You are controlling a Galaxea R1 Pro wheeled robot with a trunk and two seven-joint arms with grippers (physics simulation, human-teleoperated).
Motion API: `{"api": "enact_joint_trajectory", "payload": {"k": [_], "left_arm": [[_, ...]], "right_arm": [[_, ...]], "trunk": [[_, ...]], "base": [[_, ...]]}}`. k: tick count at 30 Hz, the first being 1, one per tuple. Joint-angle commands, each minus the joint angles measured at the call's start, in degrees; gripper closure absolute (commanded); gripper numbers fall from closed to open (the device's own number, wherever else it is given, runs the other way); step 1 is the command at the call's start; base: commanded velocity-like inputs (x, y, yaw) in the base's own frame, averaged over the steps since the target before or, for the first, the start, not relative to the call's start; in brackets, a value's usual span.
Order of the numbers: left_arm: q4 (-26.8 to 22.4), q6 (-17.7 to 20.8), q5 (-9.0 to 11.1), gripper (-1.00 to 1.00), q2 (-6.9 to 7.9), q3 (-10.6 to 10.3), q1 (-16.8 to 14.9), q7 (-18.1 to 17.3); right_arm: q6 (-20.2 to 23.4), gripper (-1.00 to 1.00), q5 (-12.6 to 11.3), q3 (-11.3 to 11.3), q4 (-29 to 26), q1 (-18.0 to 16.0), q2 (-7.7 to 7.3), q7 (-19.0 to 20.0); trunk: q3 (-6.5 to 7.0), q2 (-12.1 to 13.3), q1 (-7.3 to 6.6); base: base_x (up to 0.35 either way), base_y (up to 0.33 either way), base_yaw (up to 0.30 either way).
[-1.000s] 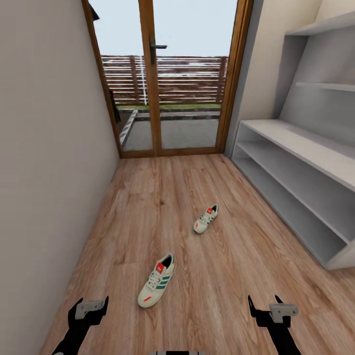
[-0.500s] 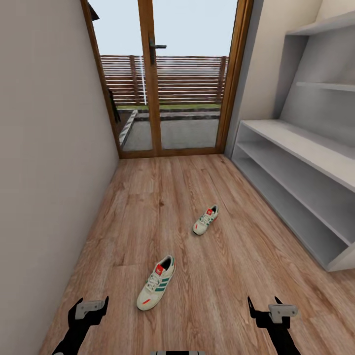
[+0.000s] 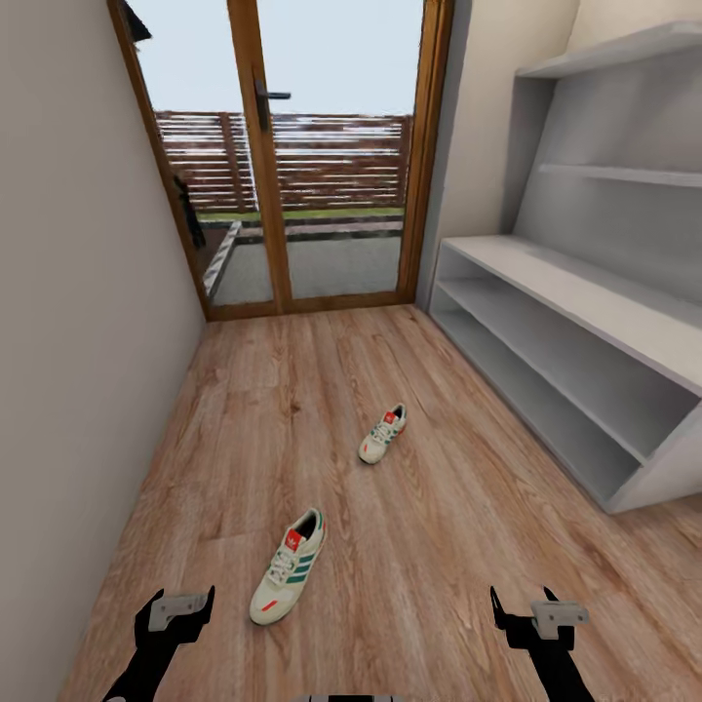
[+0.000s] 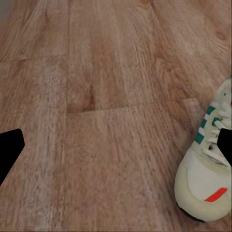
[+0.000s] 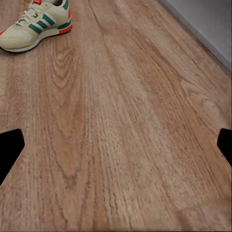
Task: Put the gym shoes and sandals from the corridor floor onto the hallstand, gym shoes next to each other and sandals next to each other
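Note:
Two white gym shoes with green stripes lie on the wood-plank corridor floor (image 3: 439, 546). The nearer gym shoe (image 3: 289, 565) rests just to the right of my left gripper (image 3: 182, 606), and its toe end shows beside one fingertip in the left wrist view (image 4: 205, 164). The farther gym shoe (image 3: 382, 434) lies mid-floor and also appears in the right wrist view (image 5: 36, 24). Both grippers hang low and open with nothing between their fingers: left gripper (image 4: 116, 150), right gripper (image 3: 526, 609) (image 5: 116, 147). The grey-white hallstand (image 3: 556, 336) lines the right wall, its shelves bare. The sandals are out of view.
A plain wall (image 3: 78, 341) bounds the corridor on the left. A wood-framed glass door (image 3: 292, 195) closes the far end, with a fence outside. The hallstand's base edge (image 5: 208, 19) runs near the right gripper's side.
The whole picture has slid left, so the camera has turned toward the hallstand. Shoes lie as before on the floor. Both grippers keep their open pose.

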Motion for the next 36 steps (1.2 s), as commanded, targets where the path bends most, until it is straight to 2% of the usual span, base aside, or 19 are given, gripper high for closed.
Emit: {"api": "enact_joint_trajectory", "payload": {"k": [1,16,19,21,26,31,36], "left_arm": [[0.0,0.0,0.0,-1.0,0.0,0.0,0.0,0.0],[0.0,0.0,-0.1,-1.0,0.44,-0.2,0.0,-0.1],[0.0,0.0,-0.2,-1.0,0.66,-1.7,0.0,-0.9],[0.0,0.1,-0.8,-1.0,1.19,-3.6,0.0,-2.9],[0.1,0.6,-2.7,-1.0,2.77,-5.3,-0.1,-7.3],[0.1,2.7,-4.1,-1.0,3.71,-5.7,-0.5,-9.1],[0.1,8.2,-4.9,-1.0,4.09,-5.9,-1.2,-9.5]], "right_arm": [[0.0,-1.0,0.0,0.0,0.0,0.0,0.0,0.0],[0.0,-1.0,-0.1,-0.1,0.0,0.0,0.0,0.0],[0.0,-1.0,-0.1,-0.1,0.0,0.0,0.0,0.0],[0.1,-1.0,-0.1,-0.1,0.0,0.0,0.0,0.0],[0.1,-1.0,0.0,-0.1,0.0,0.0,0.0,0.0],[0.1,-1.0,0.0,-0.1,0.1,0.0,0.0,0.0],[0.1,-1.0,0.0,-0.1,0.0,0.0,0.0,0.0]], "trunk": [[0.04,0.0,0.0],[0.76,0.0,0.0],[0.86,0.0,0.0],[0.89,0.0,0.0],[0.93,0.0,0.0],[0.94,0.0,0.0],[0.94,0.0,0.0]], "base": [[0.0,0.0,-0.267],[0.0,0.0,-0.263],[0.0,0.0,-0.139],[0.0,0.0,-0.063],[0.0,0.0,-0.03],[0.0,0.0,-0.01],[0.0,0.0,-0.004]]}}
